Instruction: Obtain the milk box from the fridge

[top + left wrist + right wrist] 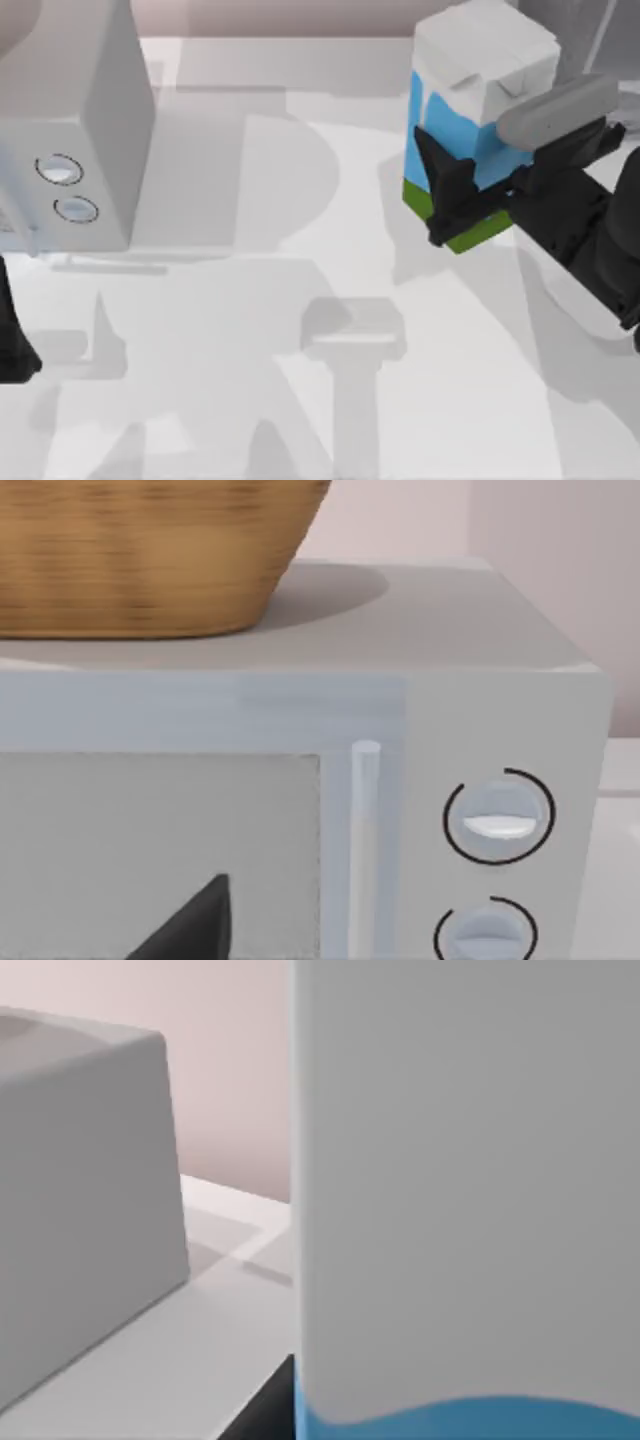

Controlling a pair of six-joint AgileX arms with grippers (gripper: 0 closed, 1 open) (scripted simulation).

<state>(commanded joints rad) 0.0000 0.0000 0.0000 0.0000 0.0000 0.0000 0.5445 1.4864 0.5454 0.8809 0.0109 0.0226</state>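
The milk box (485, 60), with a white top, blue sides and a green base, hangs slightly tilted above the table at the back right. My right gripper (490, 190) is shut on its lower blue part, one black finger (450, 190) on each side. The carton's white side (460, 1210) looms close in the right wrist view. Behind the carton, a dark grey corner of the fridge (600, 30) shows at the back right. My left gripper (10, 345) stays at the table's left edge, facing the light grey box.
A light grey box with two round dials (75, 140) stands at the back left; its door and handle (365, 830) fill the left wrist view. A woven basket (130, 550) sits on top of it. The white table (300, 300) stretches between the arms.
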